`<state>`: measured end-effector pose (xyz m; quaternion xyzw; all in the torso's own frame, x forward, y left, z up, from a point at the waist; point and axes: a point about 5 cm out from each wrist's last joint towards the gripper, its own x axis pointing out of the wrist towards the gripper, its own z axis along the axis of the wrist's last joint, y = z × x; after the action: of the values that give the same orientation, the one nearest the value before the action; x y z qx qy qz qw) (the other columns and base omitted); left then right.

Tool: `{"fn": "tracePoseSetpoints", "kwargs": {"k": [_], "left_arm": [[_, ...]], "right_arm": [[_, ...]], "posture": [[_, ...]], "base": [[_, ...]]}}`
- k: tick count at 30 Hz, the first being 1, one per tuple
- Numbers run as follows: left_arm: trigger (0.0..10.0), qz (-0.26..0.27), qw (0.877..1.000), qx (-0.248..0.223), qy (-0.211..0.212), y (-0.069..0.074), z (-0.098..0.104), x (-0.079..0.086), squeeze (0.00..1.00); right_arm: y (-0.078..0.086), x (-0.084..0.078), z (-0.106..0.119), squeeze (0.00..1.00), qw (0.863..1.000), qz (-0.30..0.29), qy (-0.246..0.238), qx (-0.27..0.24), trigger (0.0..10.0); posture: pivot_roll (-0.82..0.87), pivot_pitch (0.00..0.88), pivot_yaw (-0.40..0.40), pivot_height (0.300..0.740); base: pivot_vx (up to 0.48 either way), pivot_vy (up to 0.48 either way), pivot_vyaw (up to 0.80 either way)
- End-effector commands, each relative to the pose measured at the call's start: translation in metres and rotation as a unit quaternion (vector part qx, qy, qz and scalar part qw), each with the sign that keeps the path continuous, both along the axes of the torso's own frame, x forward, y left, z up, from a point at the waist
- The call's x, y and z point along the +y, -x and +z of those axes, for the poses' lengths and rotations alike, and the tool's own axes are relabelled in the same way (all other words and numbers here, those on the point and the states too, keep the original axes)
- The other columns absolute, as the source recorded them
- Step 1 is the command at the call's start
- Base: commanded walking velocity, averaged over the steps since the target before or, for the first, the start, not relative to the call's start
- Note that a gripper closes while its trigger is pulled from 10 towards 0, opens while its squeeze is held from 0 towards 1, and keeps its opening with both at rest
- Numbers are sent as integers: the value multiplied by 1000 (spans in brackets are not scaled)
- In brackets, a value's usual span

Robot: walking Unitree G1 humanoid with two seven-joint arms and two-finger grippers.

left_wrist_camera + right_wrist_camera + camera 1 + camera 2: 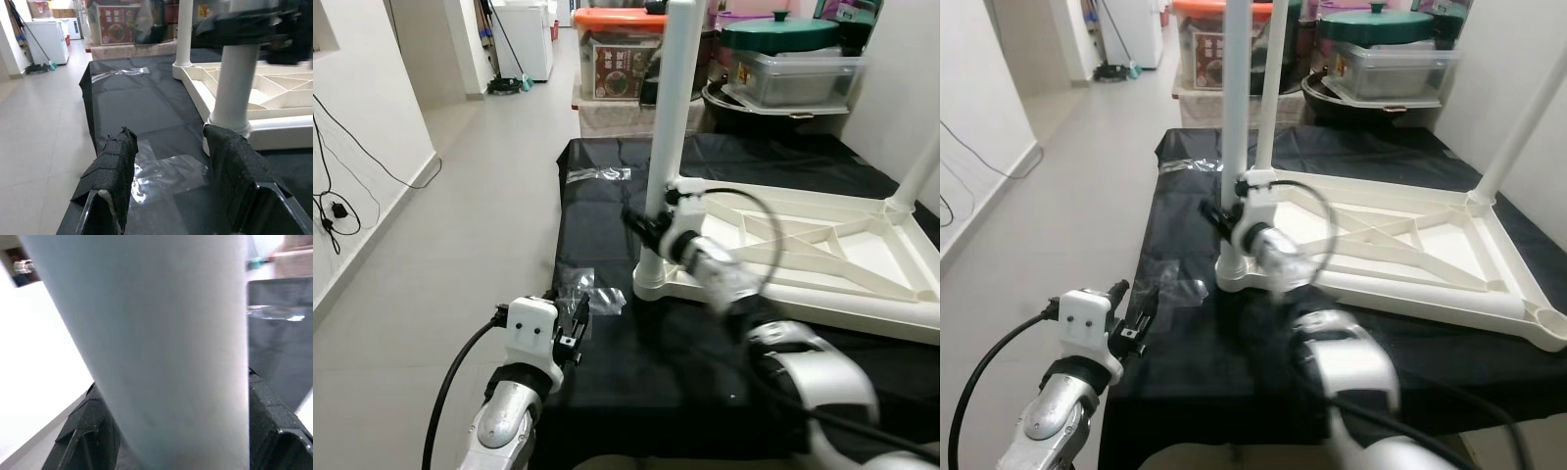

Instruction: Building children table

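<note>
A white plastic table [822, 294] lies upside down on a black-covered surface [607, 215]. Its near-left leg [671, 108] stands upright in the corner socket. My right gripper [641, 223] is open around this leg low down, just above the socket; in the right wrist view the leg [161, 333] sits between both black fingers [83, 431]. My left gripper [576, 328] hovers open at the front left corner of the surface, over a clear plastic wrapper [166, 176], a short way from the leg's base [230, 122]. Other legs [1273, 78] [1518, 127] stand at the far corners.
A second clear wrapper [597, 174] lies at the back left of the black cover. Behind it are an orange-lidded box [617, 49], a green-lidded pot [778, 34] and a clear tub. Tiled floor [460, 225] opens to the left, with cables [333, 211] by the wall.
</note>
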<state>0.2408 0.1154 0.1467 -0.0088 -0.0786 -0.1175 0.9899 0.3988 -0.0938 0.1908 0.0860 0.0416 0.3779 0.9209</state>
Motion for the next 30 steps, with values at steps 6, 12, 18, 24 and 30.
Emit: {"fn": "tracePoseSetpoints", "kwargs": {"k": [6,12,18,24,30], "left_arm": [[10000,2,1000,5,-8,0,-2,1,0],[10000,2,1000,3,-9,-1,-1,0,0],[10000,1,1000,6,-9,0,-3,-1,0],[10000,0,1000,10,-10,1,-5,-1,0],[10000,-1,1000,14,-10,3,-7,-1,0]], "right_arm": [[19,18,9,0,969,247,-7,-3,10000],[24,17,17,0,944,327,-32,8,10000],[30,18,22,0,923,378,-74,-3,0],[27,24,10,0,946,319,-52,-23,0],[15,27,1,0,986,163,-37,-16,0]], "posture": [[19,0,-22,740],[19,0,-22,740],[25,0,-23,740],[25,0,-23,740],[27,0,-24,740]], "base": [[0,0,0],[0,0,0],[0,0,0],[0,0,0],[0,0,0]]}}
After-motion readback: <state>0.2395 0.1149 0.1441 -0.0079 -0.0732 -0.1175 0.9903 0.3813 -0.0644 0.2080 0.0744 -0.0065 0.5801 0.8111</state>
